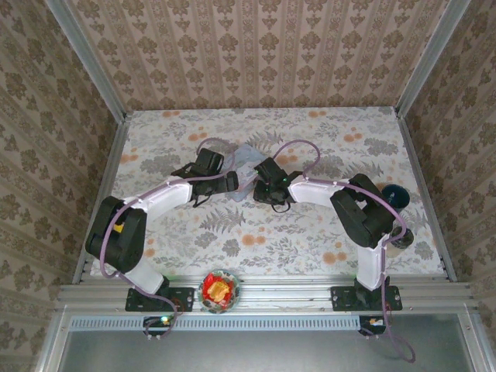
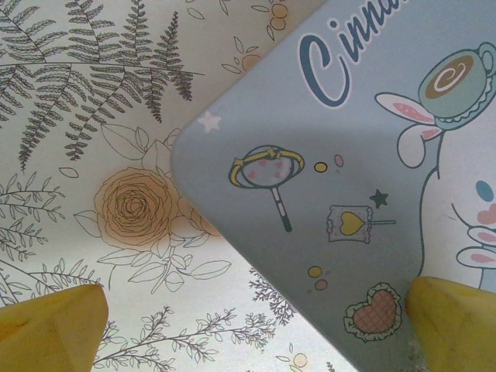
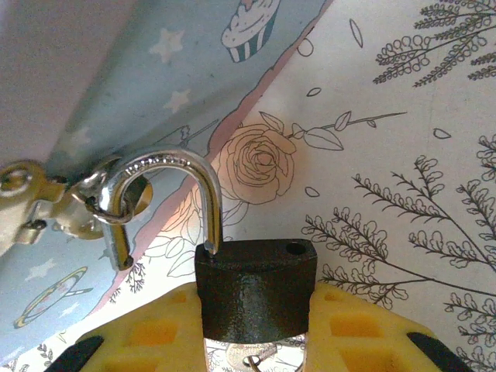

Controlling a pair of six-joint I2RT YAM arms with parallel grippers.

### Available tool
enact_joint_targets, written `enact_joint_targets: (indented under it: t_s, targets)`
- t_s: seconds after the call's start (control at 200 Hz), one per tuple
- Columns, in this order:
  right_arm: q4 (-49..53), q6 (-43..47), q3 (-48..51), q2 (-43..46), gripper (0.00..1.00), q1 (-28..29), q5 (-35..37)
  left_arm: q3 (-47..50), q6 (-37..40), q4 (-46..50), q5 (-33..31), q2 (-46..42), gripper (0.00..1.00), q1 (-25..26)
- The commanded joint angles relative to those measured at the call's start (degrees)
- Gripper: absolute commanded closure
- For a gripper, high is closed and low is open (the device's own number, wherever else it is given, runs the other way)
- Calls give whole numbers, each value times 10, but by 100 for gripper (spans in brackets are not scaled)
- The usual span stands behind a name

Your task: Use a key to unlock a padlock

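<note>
Script "Cinn" on tin (image 2: 310, 201) beside padlock (image 3: 256, 298)

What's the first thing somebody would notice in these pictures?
Probably the black padlock in the right wrist view, pinched by the right tool, its silver loop standing open and hooked through a small metal ring. Next comes the pale blue tin with cartoon drawings, lying on the flowery table under the wide-open left tool.
</note>
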State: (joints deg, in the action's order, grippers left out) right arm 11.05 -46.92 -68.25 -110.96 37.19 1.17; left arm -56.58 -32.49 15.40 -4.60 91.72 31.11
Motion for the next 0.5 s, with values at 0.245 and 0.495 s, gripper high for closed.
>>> enact_joint_targets:
  t_s: [0.245, 0.495]
  targets:
    - [-93, -29, -2, -17, 98, -16, 9, 25, 23, 65, 1, -1, 0, 5]
    - [-123, -48, -17, -33, 100, -20, -3, 33, 20, 58, 7, -2, 0, 5]
